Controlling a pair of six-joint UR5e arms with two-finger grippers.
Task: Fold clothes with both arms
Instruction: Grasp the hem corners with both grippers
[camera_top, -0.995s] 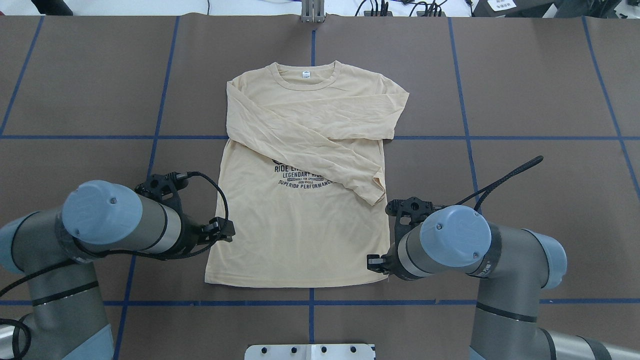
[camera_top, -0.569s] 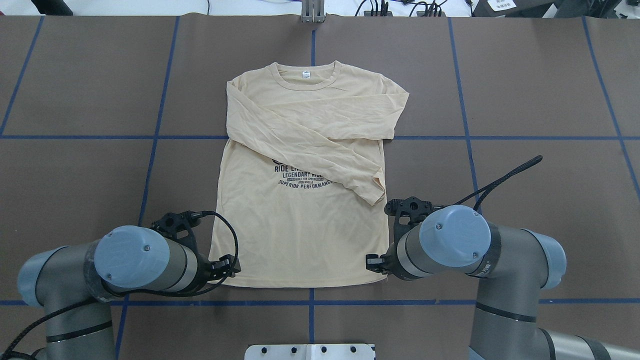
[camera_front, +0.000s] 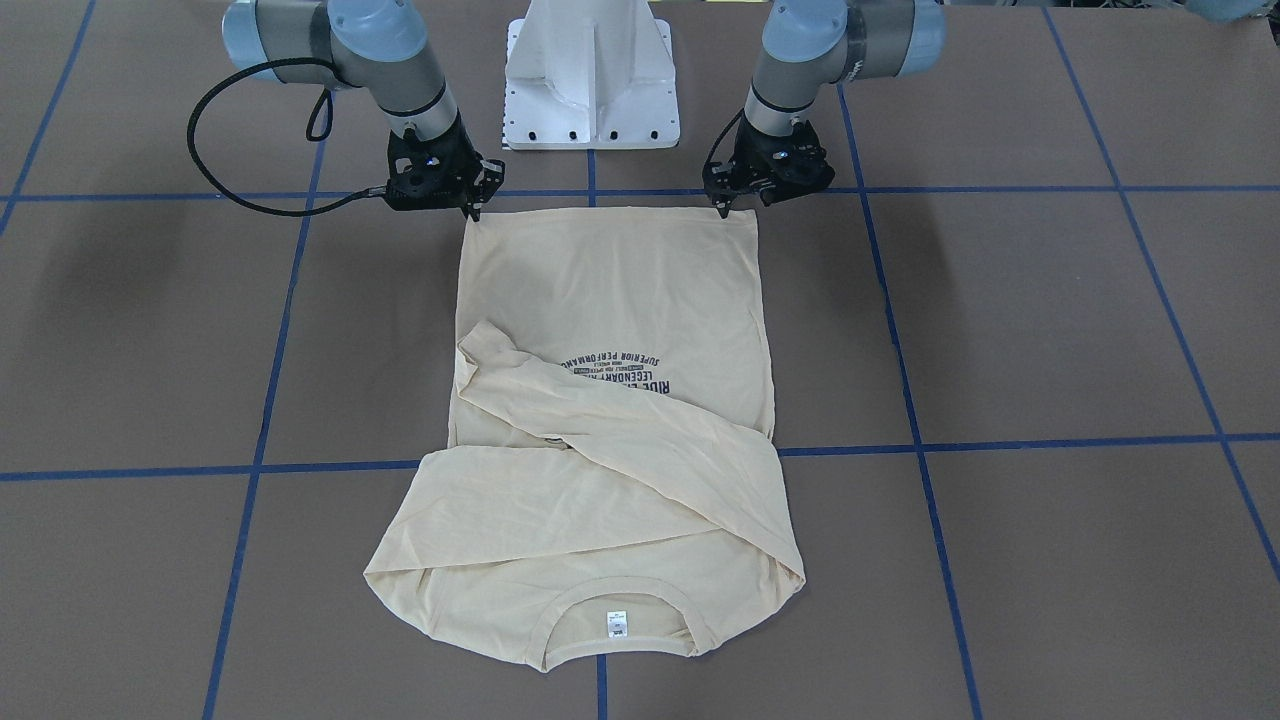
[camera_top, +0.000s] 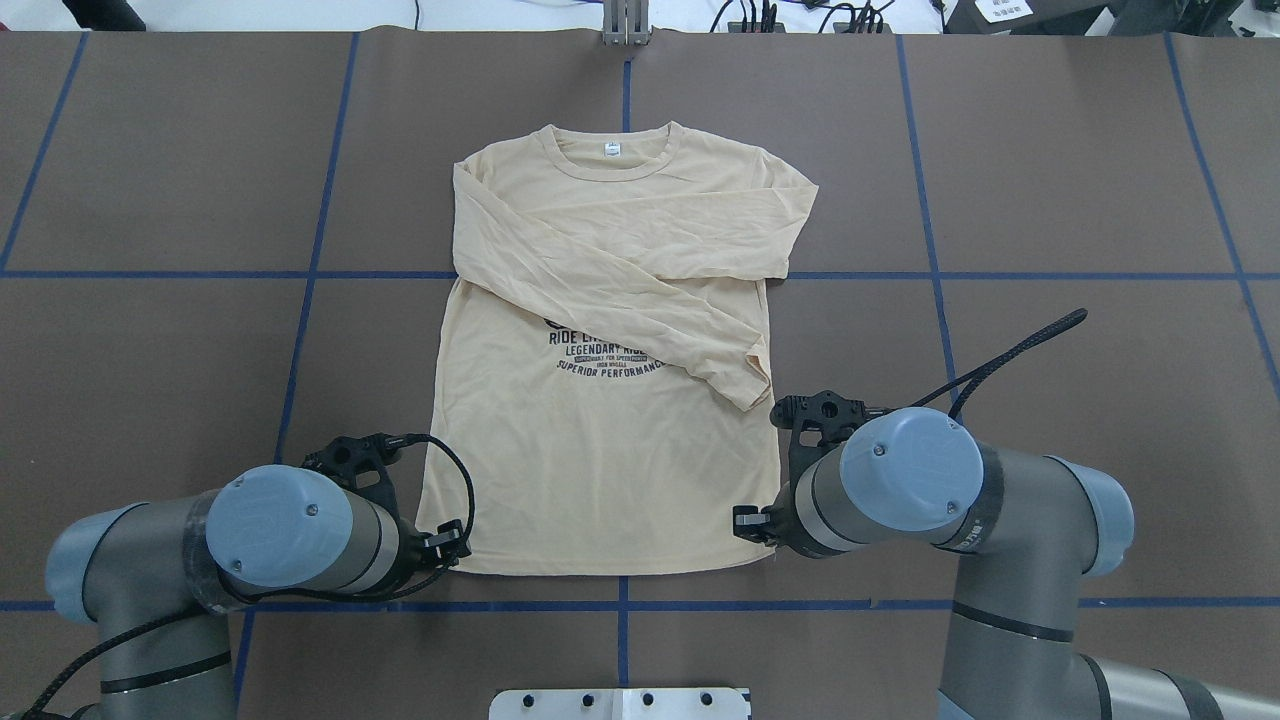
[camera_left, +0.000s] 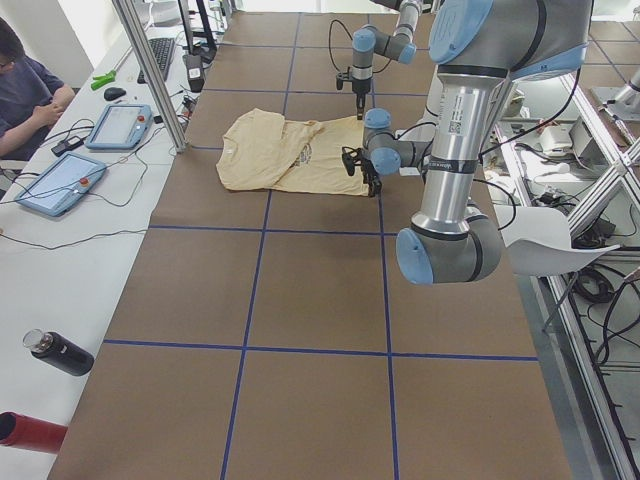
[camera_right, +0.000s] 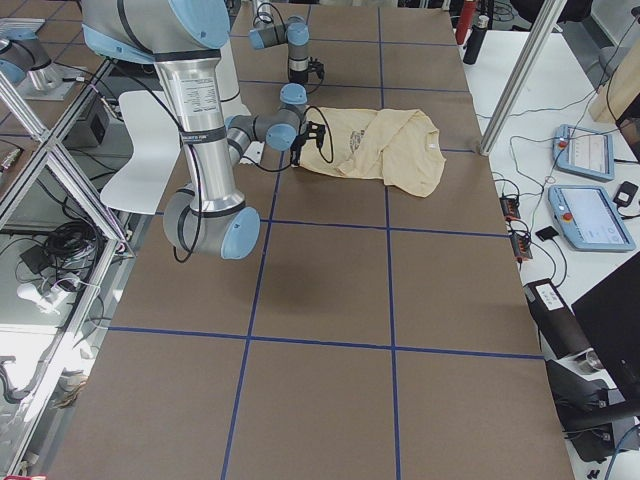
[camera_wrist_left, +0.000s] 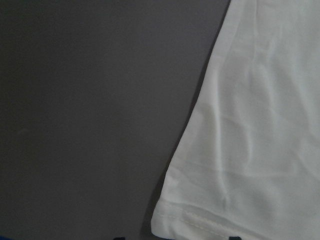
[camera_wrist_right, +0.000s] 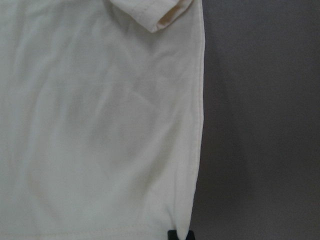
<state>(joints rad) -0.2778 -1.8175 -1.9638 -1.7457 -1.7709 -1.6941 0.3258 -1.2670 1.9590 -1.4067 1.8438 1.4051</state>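
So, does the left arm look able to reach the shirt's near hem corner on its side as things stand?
Probably yes: the left gripper hangs right at that corner of the shirt, with nothing lying between.

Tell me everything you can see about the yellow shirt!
The shirt is pale cream-yellow, thin and soft-looking, with long sleeves. It lies flat and face-up on the brown table, both sleeves folded across the chest, partly covering a dark print. A small white label sits inside the neck. The left gripper and right gripper sit at its hem corners.
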